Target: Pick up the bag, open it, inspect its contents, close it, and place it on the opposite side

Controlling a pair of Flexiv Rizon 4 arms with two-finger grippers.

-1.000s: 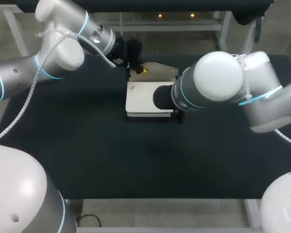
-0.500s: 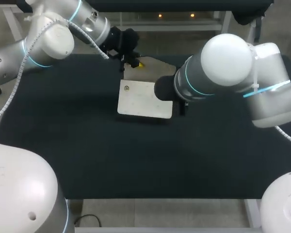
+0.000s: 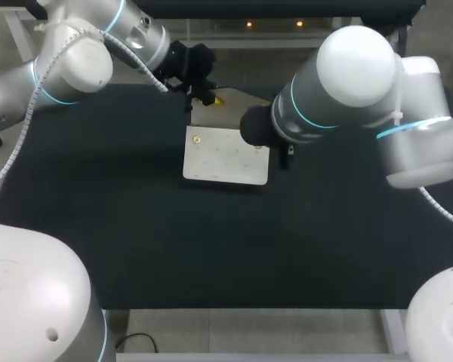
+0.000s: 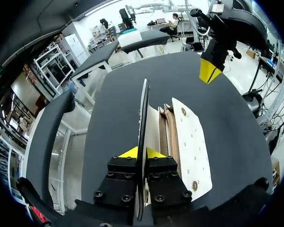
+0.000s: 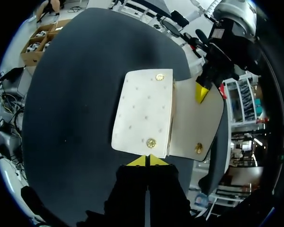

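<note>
Dark surface (image 3: pixel 121 226) carries the bag (image 3: pixel 225 154), mid-opening: left fingers (image 4: pixel 128 152) pinch its flap (image 4: pixel 143 109); right fingers (image 5: pixel 138 161), pressed together, perhaps nip its edge. Next, probably inspect inside.

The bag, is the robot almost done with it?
Not yet, about halfway. Done: the bag is open, its flap unsnapped. In hand: the left gripper pinches the flap's edge and holds it up, showing the inside. The right gripper is shut beside the bag; touching or not, I cannot tell. Left: closing it and putting it on the other side.
</note>
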